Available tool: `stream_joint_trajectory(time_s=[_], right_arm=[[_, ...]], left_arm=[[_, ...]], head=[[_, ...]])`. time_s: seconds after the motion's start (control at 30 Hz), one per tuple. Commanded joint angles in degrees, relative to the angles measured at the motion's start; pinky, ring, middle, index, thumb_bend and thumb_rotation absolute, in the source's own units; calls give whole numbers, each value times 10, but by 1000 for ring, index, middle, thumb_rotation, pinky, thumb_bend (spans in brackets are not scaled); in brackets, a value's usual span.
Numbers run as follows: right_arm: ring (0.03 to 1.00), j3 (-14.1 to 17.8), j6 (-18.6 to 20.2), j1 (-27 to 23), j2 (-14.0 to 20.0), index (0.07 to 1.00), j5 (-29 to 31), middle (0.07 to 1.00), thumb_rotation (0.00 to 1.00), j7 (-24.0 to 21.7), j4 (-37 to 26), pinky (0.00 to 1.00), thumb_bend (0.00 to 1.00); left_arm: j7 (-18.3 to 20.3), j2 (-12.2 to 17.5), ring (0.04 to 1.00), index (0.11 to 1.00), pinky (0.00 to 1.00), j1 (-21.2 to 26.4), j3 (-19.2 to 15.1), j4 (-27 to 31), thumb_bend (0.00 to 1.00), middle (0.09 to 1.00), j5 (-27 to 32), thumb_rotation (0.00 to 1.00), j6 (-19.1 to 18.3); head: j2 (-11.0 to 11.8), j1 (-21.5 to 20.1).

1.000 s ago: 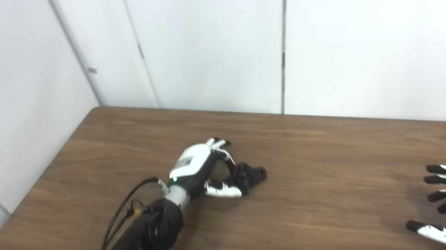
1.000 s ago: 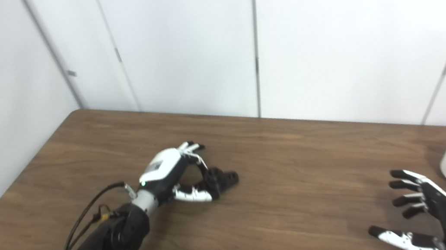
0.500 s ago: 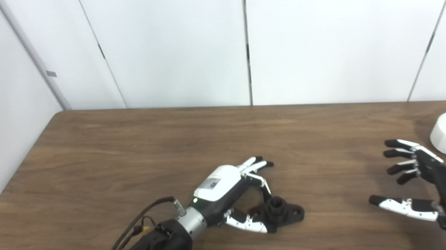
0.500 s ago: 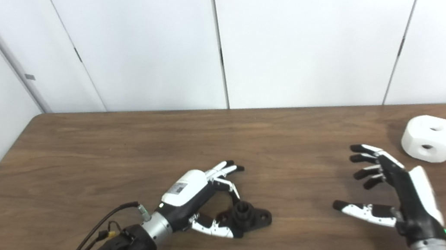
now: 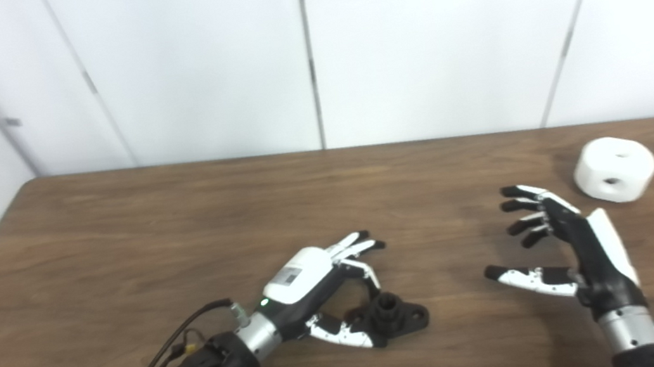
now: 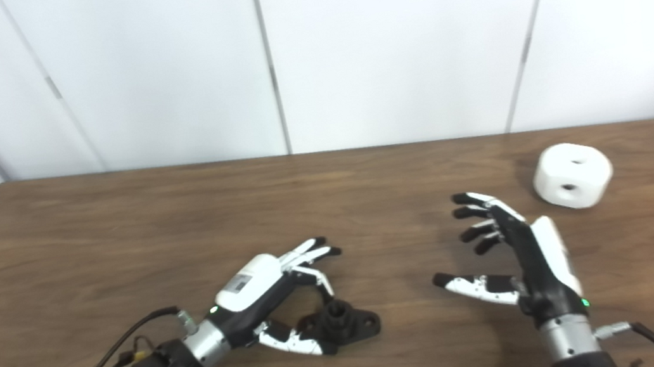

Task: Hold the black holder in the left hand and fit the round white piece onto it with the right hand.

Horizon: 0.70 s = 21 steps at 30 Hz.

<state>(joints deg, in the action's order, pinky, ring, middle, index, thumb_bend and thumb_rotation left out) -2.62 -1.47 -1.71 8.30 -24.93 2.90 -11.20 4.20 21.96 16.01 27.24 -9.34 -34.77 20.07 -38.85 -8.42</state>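
While my left hand (image 5: 315, 281) lies low on the wooden table (image 5: 119, 251), the black holder (image 5: 393, 315) is gripped between its thumb and index fingertips; my right hand (image 5: 572, 245) hovers with fingers splayed and empty; the round white piece (image 5: 614, 169) rests behind the back of that hand, apart from it.

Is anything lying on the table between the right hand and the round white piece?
No. Both eye views show only bare table between the open right hand and the round white piece.
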Motion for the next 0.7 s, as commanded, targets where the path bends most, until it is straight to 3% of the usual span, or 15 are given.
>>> stream_joint_trajectory(time_s=[0.0,0.1,0.23,0.33,0.5,0.6,0.67], right_arm=[[594,-1,-2,-34,0,775,-12,724,152,5,-34,470,593],[585,-3,21,-58,17,763,-34,718,188,-19,-60,459,603],[624,-17,96,-115,70,765,-157,726,256,-87,-103,502,630],[710,-31,157,-167,109,788,-246,798,275,-168,-121,554,656],[750,-51,202,-251,157,782,-389,834,234,-269,-109,577,730],[777,-58,217,-298,177,792,-483,855,267,-339,-87,597,815],[840,-58,220,-323,185,827,-539,894,314,-390,-71,680,866]], left_arm=[[23,4,984,487,868,-13,12,-4,523,923,-44,66,-23],[22,11,968,488,851,-15,6,-9,524,912,-47,65,-20],[26,21,932,487,798,-16,2,-11,524,894,-48,61,-13],[31,26,921,487,788,-16,-1,-16,524,885,-38,58,-6],[27,31,914,487,798,-12,-1,-44,523,872,-36,55,12],[25,33,918,487,773,-9,1,-56,523,879,-42,56,18],[23,34,920,487,769,-7,3,-63,523,885,-42,56,23]], head=[[2,-16],[26,-97],[60,-185],[96,-247],[140,-308],[160,-332],[166,-339]])
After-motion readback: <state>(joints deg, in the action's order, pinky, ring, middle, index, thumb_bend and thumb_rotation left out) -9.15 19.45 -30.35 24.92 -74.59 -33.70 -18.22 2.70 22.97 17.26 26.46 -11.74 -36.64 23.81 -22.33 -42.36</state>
